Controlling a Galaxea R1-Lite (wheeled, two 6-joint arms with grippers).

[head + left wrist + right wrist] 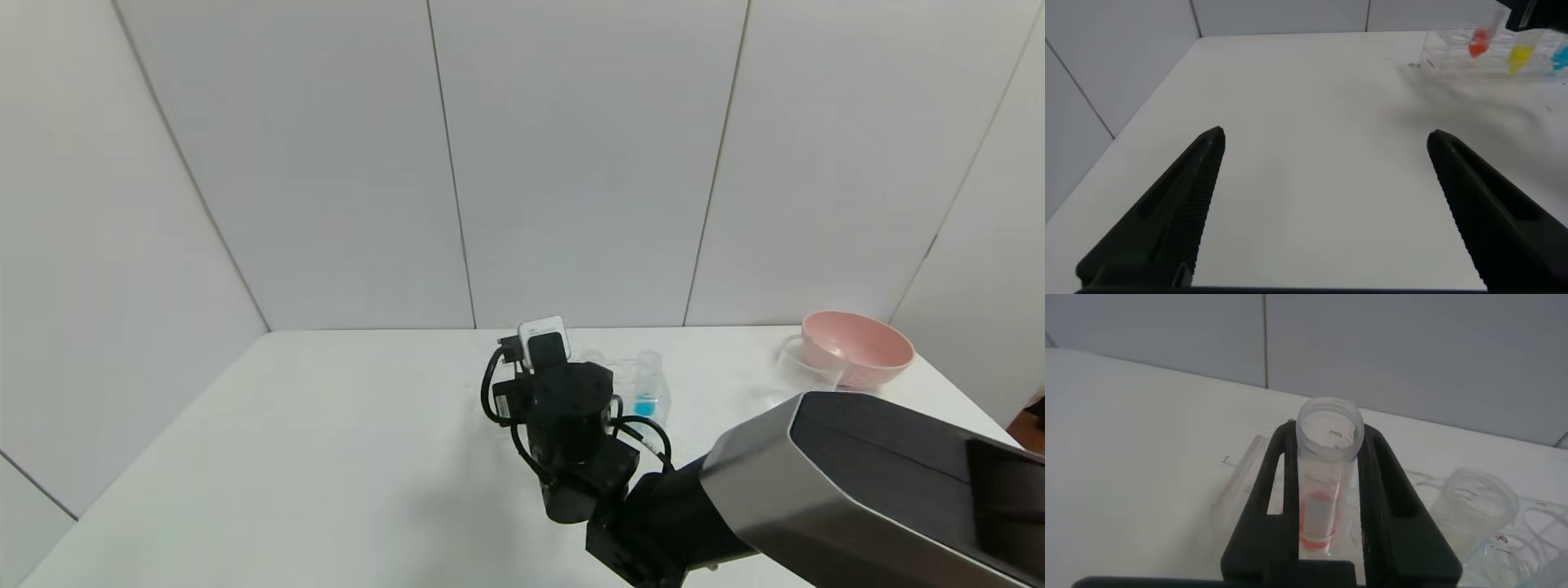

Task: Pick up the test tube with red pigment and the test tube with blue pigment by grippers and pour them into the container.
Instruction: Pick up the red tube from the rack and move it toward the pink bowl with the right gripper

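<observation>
the right hand [1323, 506] is closed around the small clear tube of red liquid [1323, 498], seemingly at the clear rack [1486, 53]; left hand [1323, 204] idles open. blue tube [647, 392] untouched, nothing poured.

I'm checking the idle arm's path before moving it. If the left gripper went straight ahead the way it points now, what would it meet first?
Probably nothing soon: the open left gripper points along bare table toward the wall. The rack with the tubes sits off to one side of that line, though depth is hard to judge.
</observation>
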